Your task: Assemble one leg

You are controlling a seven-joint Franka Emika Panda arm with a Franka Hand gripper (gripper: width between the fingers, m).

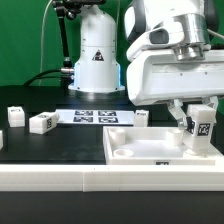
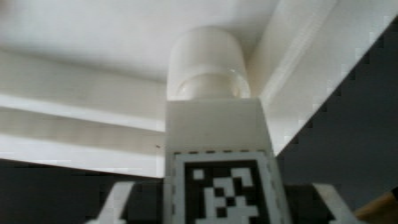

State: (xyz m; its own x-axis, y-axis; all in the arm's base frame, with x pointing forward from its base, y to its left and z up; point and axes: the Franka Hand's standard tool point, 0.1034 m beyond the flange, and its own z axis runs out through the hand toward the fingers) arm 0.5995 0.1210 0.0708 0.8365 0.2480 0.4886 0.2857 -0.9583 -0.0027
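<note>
One leg (image 1: 204, 130) clamped upright in the claw (image 1: 197, 112), peg end down toward the tray (image 1: 150, 152) corner just beneath, likely aligned for insertion.

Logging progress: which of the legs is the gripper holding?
The upright leg over the tray at the exterior view's right; the other legs lie loose on the table.
</note>
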